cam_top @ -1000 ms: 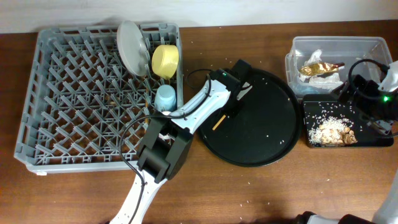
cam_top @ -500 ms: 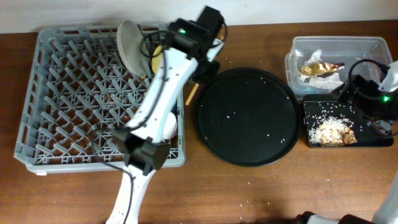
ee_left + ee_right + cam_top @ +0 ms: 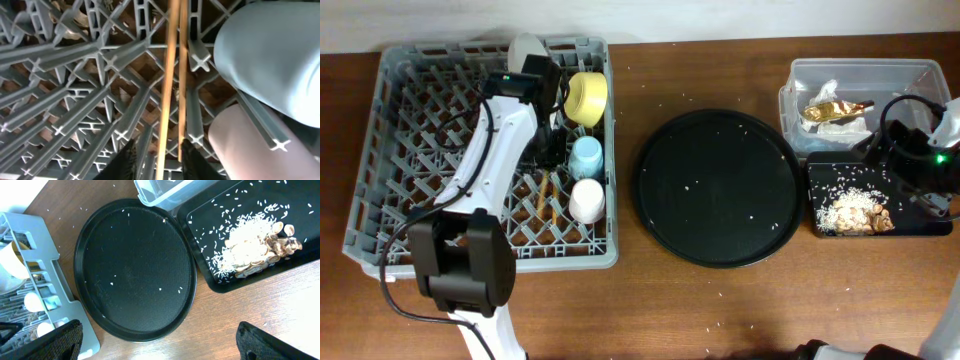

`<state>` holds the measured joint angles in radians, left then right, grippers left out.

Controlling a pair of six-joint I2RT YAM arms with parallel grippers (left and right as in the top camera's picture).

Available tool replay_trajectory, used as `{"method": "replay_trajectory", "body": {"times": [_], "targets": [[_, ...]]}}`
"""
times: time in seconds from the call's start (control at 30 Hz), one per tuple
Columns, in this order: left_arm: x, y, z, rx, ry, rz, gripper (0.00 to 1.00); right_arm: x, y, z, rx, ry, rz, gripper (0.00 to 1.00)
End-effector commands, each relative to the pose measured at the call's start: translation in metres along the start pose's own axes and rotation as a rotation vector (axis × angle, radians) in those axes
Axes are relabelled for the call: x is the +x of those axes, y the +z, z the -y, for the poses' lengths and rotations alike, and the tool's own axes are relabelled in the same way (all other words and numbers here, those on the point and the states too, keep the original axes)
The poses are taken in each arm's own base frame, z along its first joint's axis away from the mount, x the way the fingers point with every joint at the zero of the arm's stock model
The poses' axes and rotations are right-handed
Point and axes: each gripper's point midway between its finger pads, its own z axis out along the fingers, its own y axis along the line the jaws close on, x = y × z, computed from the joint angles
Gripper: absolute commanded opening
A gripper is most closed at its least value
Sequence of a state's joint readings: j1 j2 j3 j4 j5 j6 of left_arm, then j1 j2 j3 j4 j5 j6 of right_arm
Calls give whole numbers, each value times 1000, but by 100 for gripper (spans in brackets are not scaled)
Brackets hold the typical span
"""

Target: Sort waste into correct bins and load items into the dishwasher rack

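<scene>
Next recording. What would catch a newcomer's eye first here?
The grey dishwasher rack on the left, where the left gripper hangs over chopsticks lying among the pegs beside the light-blue cup and white cup. Next, the round black tray mid-table, and the rice and food scraps heaped in the shallow black tray at right.

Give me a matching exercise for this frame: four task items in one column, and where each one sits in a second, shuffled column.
1. chopsticks
2. gold wrapper
3. food scraps
4. yellow bowl

a. in the clear tub
b. lying flat among the pegs of the rack
c. in the shallow black tray
d. on its side at the rack's far right corner

Pairs: 1-b, 2-a, 3-c, 4-d
</scene>
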<state>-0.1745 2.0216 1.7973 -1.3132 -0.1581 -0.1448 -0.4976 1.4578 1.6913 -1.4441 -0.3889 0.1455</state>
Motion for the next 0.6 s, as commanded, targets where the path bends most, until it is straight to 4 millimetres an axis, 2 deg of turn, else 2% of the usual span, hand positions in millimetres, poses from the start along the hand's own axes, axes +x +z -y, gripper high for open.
{"method": "replay_trajectory", "body": {"times": [0.0,0.07,0.1,0.13,0.17,0.2,0.23,0.27,0.3,0.33,0.4,0.47,0.5,0.57], "targets": [[1,-1,-4,-21,-2,5,54,0,-3,0,7,-14,12,98],[1,-12,-6,-21,-2,8,54,0,-3,0,7,-14,13,98],[-1,-35,-10,-15,-8,44,53,0,-3,0,7,-14,12,98],[-6,-76,-14,6,-24,142,53,0,-3,0,7,-14,13,98],[-10,-129,-17,40,-37,291,53,0,-3,0,7,-14,12,98],[-8,-156,-21,51,-47,370,53,0,-3,0,7,-14,12,98],[2,-215,-31,80,-75,555,54,0,-3,0,7,-14,13,99],[19,-251,-39,97,-94,666,60,0,-3,0,7,-14,12,98],[33,-273,-45,107,-105,731,99,0,-3,0,7,-14,12,98],[51,-291,-51,116,-113,782,99,0,-3,0,7,-14,12,99],[63,-300,-53,121,-115,801,99,0,-3,0,7,-14,12,98],[62,-298,-53,121,-114,797,99,0,-5,-1,6,-17,18,99],[62,-298,-53,121,-114,796,99,5,-15,-9,-4,-45,48,98],[62,-298,-53,121,-114,796,99,24,-30,-42,-52,-161,78,98]]}}
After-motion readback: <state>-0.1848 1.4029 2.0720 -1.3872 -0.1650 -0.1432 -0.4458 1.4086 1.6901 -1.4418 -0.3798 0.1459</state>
